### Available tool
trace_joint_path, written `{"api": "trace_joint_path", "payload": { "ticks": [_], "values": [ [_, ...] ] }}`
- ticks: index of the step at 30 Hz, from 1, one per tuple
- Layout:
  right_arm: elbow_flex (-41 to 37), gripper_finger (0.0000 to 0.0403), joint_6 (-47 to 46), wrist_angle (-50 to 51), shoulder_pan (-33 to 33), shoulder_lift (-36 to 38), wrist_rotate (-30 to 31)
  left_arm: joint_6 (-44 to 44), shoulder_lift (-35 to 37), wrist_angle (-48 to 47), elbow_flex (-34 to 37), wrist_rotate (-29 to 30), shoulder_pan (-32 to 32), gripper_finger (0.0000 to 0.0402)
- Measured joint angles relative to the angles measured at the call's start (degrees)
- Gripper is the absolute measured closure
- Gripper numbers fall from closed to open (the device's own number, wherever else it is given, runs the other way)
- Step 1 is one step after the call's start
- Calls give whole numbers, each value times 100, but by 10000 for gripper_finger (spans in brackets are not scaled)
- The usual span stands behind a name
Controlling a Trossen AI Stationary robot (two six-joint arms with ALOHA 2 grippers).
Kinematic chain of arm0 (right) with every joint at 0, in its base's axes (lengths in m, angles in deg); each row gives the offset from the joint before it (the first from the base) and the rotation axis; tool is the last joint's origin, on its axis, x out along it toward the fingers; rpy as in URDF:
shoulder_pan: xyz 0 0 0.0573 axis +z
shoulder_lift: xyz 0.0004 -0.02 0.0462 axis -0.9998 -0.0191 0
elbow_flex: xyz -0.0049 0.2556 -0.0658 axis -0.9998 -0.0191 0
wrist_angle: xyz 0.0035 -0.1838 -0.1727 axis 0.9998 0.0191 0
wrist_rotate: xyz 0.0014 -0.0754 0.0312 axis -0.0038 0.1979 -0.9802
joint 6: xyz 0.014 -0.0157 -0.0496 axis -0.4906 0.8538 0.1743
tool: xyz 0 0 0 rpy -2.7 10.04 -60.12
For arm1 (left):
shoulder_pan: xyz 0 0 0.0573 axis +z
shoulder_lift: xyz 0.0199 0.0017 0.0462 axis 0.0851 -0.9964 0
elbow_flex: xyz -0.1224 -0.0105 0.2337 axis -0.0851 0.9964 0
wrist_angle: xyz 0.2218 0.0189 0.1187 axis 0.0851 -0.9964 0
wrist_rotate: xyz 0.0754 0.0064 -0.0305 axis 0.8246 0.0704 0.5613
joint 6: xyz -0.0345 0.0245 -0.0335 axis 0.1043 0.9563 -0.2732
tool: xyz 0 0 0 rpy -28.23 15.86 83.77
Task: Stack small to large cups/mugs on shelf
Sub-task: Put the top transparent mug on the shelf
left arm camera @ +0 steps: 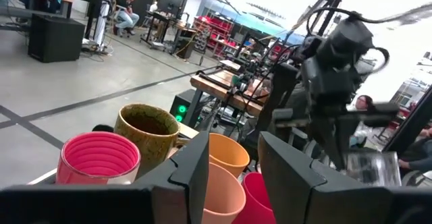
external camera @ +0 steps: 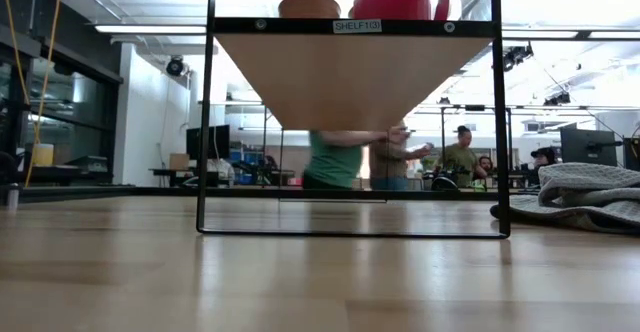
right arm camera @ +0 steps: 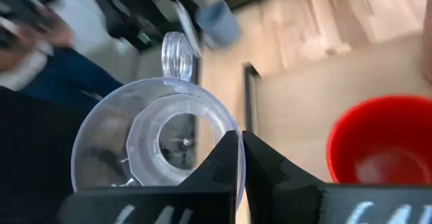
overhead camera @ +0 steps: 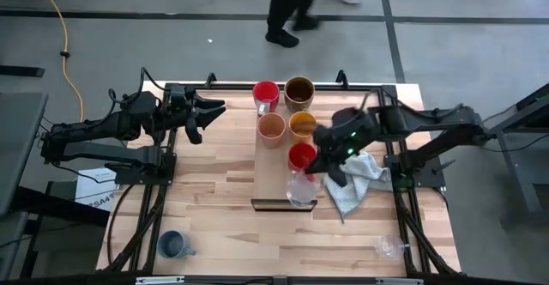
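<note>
Seen from above, a long pale wooden shelf board (overhead camera: 276, 173) with a dark front edge carries a red mug (overhead camera: 267, 93), an olive-brown mug (overhead camera: 299, 90), two orange cups (overhead camera: 271, 128), and a second red mug (overhead camera: 302, 155). The right gripper (overhead camera: 316, 175) clenches the rim of a clear glass cup with a handle (right arm camera: 156, 138) over the shelf's front end, beside a pale grey cloth (overhead camera: 355, 182). The left gripper (overhead camera: 208, 113) waits with its fingers parted at the table's back left. A blue cup (overhead camera: 172, 245) and another clear glass cup (overhead camera: 388, 247) stand near the front corners.
</note>
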Motion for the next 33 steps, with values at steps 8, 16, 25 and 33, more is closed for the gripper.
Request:
{"api": "trace_joint_path", "payload": {
  "ticks": [8,16,25,33],
  "values": [
    [1197,403,795,1917,425,-963,1289,0,1,0,0,-1,2,284],
    [1714,403,1138,2313,568,-1706,1509,2,2,0,0,-1,0,284],
    [1804,403,1089,2523,589,-1846,2311,2,2,0,0,-1,2,284],
    [1804,403,866,2830,589,-1837,2355,2,2,0,0,-1,2,284]
  ]
}}
